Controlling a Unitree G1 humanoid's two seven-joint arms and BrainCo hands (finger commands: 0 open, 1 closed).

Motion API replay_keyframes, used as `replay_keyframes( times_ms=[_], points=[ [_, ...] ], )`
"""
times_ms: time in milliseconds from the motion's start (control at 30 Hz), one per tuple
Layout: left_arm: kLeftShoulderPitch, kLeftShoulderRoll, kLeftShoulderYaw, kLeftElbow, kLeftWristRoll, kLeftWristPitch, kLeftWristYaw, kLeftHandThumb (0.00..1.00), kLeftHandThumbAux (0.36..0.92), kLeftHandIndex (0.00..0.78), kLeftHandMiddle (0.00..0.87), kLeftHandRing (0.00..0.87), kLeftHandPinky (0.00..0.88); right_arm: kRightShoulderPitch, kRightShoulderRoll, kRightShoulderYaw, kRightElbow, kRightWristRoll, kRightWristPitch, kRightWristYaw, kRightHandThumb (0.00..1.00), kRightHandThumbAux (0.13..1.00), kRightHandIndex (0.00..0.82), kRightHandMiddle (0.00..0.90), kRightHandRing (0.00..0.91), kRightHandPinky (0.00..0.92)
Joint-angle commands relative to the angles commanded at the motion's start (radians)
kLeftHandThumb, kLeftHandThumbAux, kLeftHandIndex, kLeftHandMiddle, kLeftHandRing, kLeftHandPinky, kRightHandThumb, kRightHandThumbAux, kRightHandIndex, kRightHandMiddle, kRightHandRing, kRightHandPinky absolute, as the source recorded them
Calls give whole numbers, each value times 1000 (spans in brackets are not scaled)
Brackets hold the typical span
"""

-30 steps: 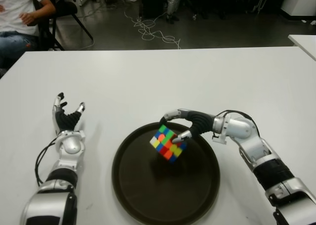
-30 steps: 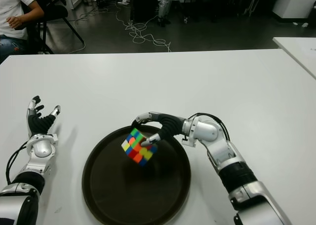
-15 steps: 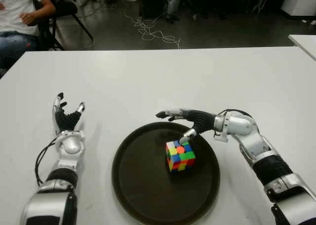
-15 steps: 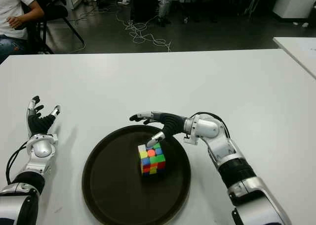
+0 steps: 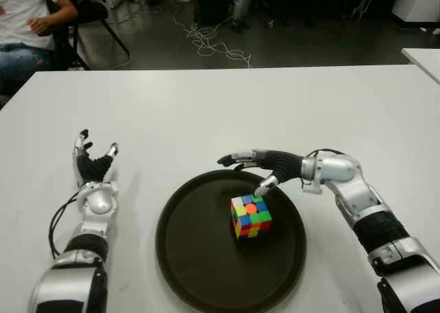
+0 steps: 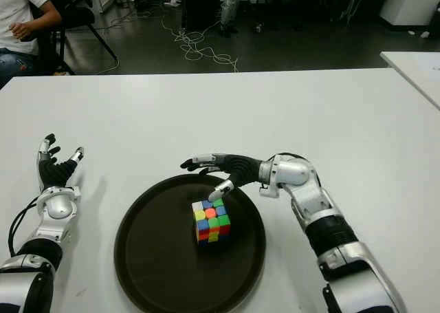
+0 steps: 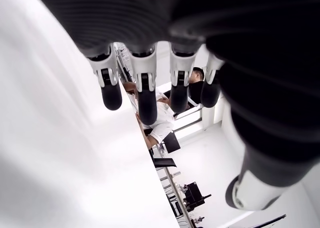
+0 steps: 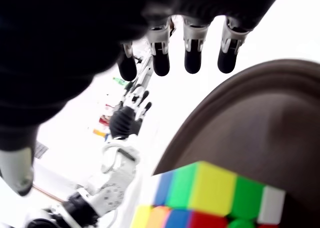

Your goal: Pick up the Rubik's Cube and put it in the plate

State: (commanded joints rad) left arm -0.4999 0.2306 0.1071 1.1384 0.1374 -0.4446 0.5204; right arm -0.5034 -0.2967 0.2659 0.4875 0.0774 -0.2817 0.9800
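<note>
Now, cube: a second ago our right hand point(image 5: 256, 170) had the Rubik's Cube point(image 5: 251, 217) tilted in its fingers above the plate point(image 5: 185, 258); half a second ago it was already let go, and since then it has not moved, sitting flat inside the plate, a little to the right of the middle.

Right hand: fingers stretched out and spread, nothing in them; it hovers over the plate's far rim, just behind the cube and apart from it. The wrist view shows the fingertips point(image 8: 193, 62) clear of the coloured top face.

Shift since the release: the hand has barely moved, as far as we can judge from the eye views.

What it means: we take the placing as done; what is left looks like withdrawing the arm.

Left hand point(image 5: 93, 165): idle on the left of the plate, well apart from it, fingers open and pointing away from us, holding nothing.

Table point(image 5: 206, 113): white, with only the plate and our arms on it.

Surroundings: a person point(image 5: 31, 24) sits on a chair beyond the far left corner; cables point(image 5: 213, 45) lie on the floor behind.

In the way: nothing between the right hand and its way back; only the thumb tip hangs near the cube's back corner, so a careless sweep might nudge it.
</note>
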Motion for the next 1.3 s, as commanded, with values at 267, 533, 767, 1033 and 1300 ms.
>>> replay_keyframes(
  times_ms=[267, 533, 767, 1033, 1300],
  points=[
    [1, 1, 0, 3, 1, -8, 3, 402, 721, 93, 148, 158, 167, 0, 2, -21, -11, -3, -7, -13, 0, 594, 0, 0, 0, 0],
    [0, 3, -5, 6, 9, -11, 14, 442, 723, 100, 153, 157, 151, -8, 3, -60, 93, -27, -102, -88, 0, 624, 0, 6, 1, 7],
    [1, 4, -5, 7, 10, -24, 11, 434, 722, 100, 154, 151, 133, 22, 12, -146, 72, 15, -91, -197, 0, 679, 0, 20, 7, 40],
    [1, 4, -3, 10, 7, -21, 7, 414, 717, 100, 149, 146, 141, -48, 33, -272, 165, 18, -134, -417, 0, 744, 13, 2, 0, 2],
    [-1, 5, 2, 14, 1, -23, 4, 432, 715, 104, 156, 162, 173, -87, 39, -355, 386, -12, -288, -626, 0, 725, 4, 0, 0, 0]
  ],
)
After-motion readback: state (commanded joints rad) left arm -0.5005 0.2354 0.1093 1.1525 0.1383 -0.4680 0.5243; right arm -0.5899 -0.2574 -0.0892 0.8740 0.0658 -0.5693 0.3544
